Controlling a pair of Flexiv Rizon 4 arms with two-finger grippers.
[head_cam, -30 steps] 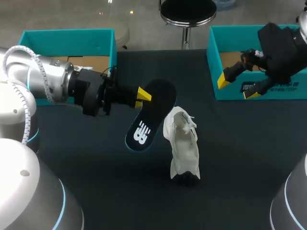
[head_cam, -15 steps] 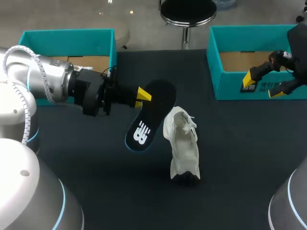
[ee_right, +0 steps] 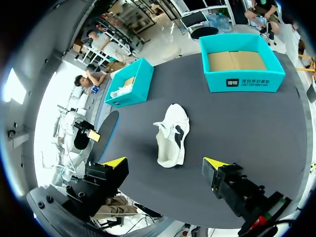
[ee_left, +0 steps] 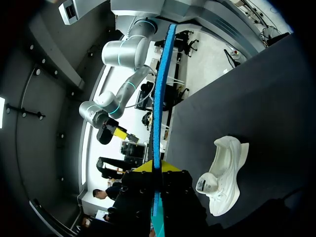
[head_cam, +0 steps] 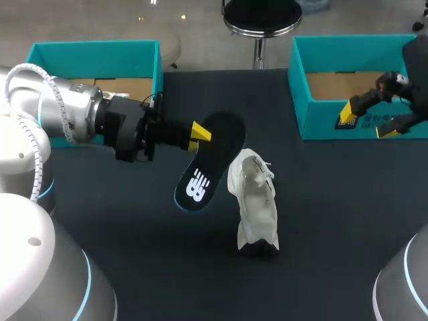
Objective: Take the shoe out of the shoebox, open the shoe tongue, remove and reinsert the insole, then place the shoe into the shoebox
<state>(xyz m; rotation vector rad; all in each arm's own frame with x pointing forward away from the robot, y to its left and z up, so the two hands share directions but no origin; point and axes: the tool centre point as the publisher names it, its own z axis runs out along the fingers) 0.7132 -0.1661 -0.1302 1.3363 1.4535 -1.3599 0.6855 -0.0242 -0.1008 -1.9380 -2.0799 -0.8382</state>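
On the dark table (head_cam: 334, 221), found the white shoe (head_cam: 254, 200) standing on its sole near the middle, not boxed. Just beside it, saw the black insole (head_cam: 207, 164) aloft, pinched at its rim by the left gripper (head_cam: 198, 134). Well apart, by the right shoebox (head_cam: 301, 107), noted the right gripper (head_cam: 368, 122) spread and empty. Judged reinsertion risky: unbraced, could skid or roll under the push.

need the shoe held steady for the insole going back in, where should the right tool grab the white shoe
Probably take the white shoe across its narrow middle, coming down from above on its right side with the open right tool. It lies alone on the table, both long sides free, and the insole held by the left tool crowds its left.
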